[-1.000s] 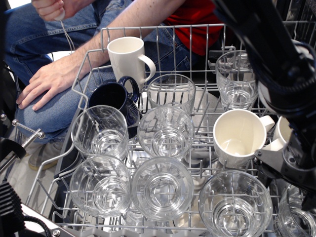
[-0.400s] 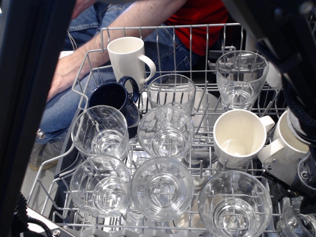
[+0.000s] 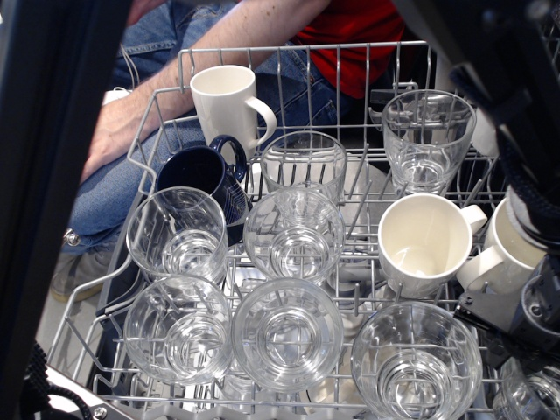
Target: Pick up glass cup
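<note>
Several clear glass cups stand upright in a wire dish rack [image 3: 166, 92]. One is at the back right [image 3: 428, 140] and one at the back middle [image 3: 304, 164]. Two are in the middle row [image 3: 177, 234] [image 3: 293, 234]. Four are in the front row [image 3: 178, 328] [image 3: 287, 334] [image 3: 416, 360]. Dark parts of my arm [image 3: 516, 96] cross the right side, above the rack's right edge. My gripper's fingers do not show, and nothing is visibly held.
White mugs stand at the back left [image 3: 229, 101], right of centre [image 3: 426, 241] and at the right edge [image 3: 507, 254]. A dark blue mug [image 3: 203, 175] lies tilted at the left. A wide dark band [image 3: 52, 210] fills the left side. A seated person [image 3: 262, 26] is behind the rack.
The wide dark band has swung in over the left side and covers the person's hand. The arm parts on the right have shifted, uncovering more of the right-edge mug. The cups have not moved.
</note>
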